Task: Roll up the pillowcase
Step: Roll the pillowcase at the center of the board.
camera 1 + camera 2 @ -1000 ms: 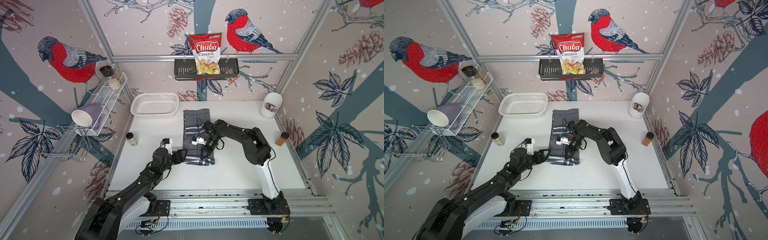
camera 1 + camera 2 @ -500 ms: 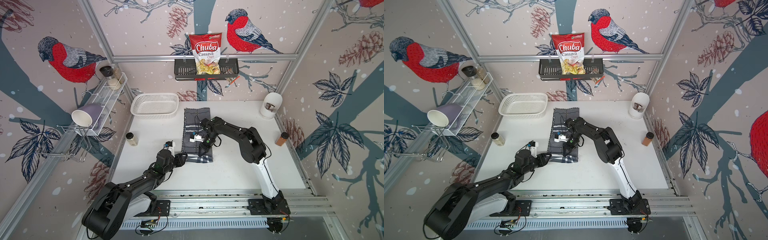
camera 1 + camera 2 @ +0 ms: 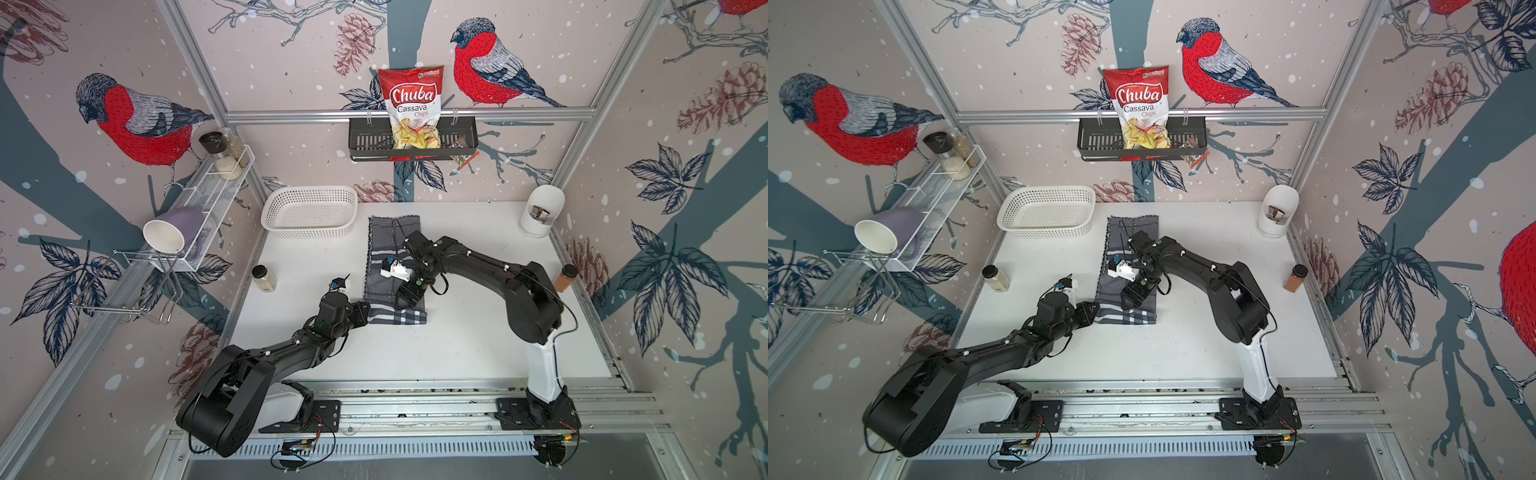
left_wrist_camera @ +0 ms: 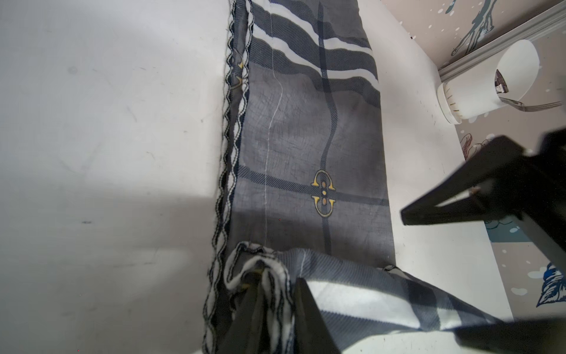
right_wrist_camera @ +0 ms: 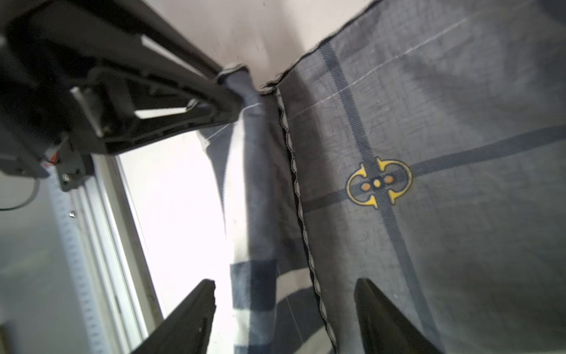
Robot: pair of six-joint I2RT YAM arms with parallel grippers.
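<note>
The pillowcase (image 3: 390,232) (image 3: 1133,226) lies as a long grey plaid strip on the white table, its near end turned over into a loose fold (image 3: 397,318). My left gripper (image 3: 365,309) (image 3: 1094,309) is at the fold's left end. In the left wrist view the gripper (image 4: 280,285) is shut on the bunched, stitched edge of the pillowcase (image 4: 306,128). My right gripper (image 3: 409,299) (image 3: 1131,301) hangs over the near end. In the right wrist view it (image 5: 284,285) stands open astride the fold, holding nothing, above the pillowcase (image 5: 444,122).
A white basket (image 3: 309,212) stands at the back left beside the cloth's far end. There is a spice jar (image 3: 264,277) at the left edge and a brown jar (image 3: 563,277) at the right edge. A white holder (image 3: 540,216) is in the back right corner.
My left gripper has shut on the fold's left end. My right gripper has opened and let the cloth go, staying above the near end.
</note>
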